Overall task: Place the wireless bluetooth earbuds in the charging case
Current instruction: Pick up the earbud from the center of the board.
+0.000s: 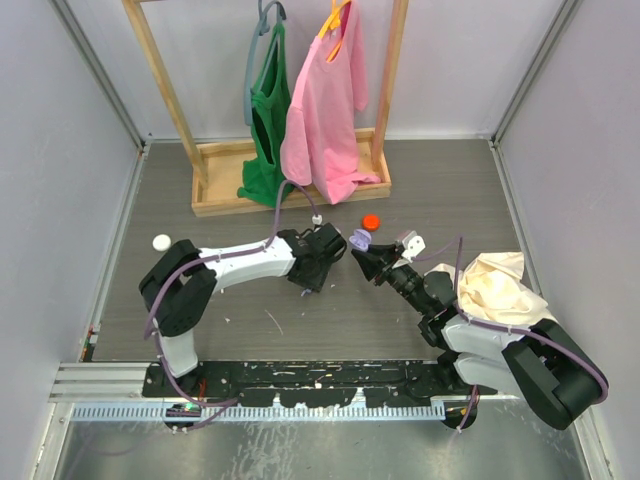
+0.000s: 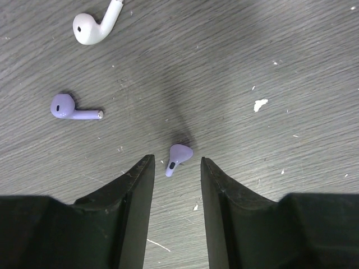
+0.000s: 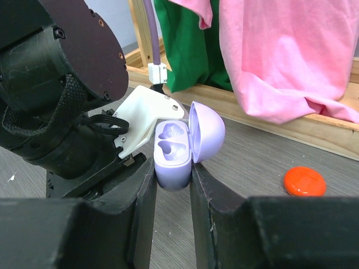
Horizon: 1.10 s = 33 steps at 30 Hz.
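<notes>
While the left gripper (image 2: 176, 161) hung over one earbud (image 2: 178, 156), the right gripper (image 3: 172, 185) held the case (image 3: 174, 159) ready.
Left jaws stood apart, flanking that earbud without touching, likely to pinch it; right jaws clamped the case, lid open, sockets empty and exposed for loading. The second earbud (image 2: 73, 107) lay further left, near a white earbud (image 2: 92, 25); an orange cap (image 3: 304, 181) sat off right, seemingly clear of the path.

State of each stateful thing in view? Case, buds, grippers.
Lavender plastic charging case: lid open, both wells empty.
Right gripper: shut on the charging case.
Left gripper: open, jaws touching nothing.
Small lavender earbud: loose on grey table, between the left jaws.
Second lavender earbud: lying on table, apart.
White stemmed earbud: lying on table, untouched.
</notes>
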{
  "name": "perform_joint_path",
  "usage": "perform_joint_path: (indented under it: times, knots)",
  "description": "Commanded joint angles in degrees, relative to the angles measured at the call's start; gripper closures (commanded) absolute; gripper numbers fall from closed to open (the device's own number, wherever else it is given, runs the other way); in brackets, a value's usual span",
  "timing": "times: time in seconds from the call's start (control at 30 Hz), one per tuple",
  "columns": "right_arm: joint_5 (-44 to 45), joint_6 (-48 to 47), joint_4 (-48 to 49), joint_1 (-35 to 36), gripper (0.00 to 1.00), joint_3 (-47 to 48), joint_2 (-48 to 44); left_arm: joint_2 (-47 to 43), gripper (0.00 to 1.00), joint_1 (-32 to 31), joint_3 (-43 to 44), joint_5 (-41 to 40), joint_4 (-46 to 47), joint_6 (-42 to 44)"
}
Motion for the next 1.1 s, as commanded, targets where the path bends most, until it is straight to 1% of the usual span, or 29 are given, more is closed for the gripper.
perform_joint_path:
  times: [0.0, 0.7, 0.9, 1.07]
  knots:
    - [1.4, -0.9, 2.5, 0.3, 0.99, 0.1, -1.5, 0.5, 0.62, -0.4, 2.7, -1.5, -1.4, -0.3]
    - [1.2, -0.9, 1.9, 0.3, 0.99, 0.6, -0.9, 4.0, 0.65, -0.4, 2.8, -1.5, -0.8, -0.7]
    - [1.0, -0.9, 1.8, 0.3, 0.99, 0.6, -0.8, 4.6, 0.69, -0.5, 2.9, -2.1, -1.0, -1.2]
    - [0.7, -1.0, 1.7, 0.3, 0.99, 0.8, -0.7, 4.6, 0.70, -0.5, 2.4, -2.8, -0.7, -1.5]
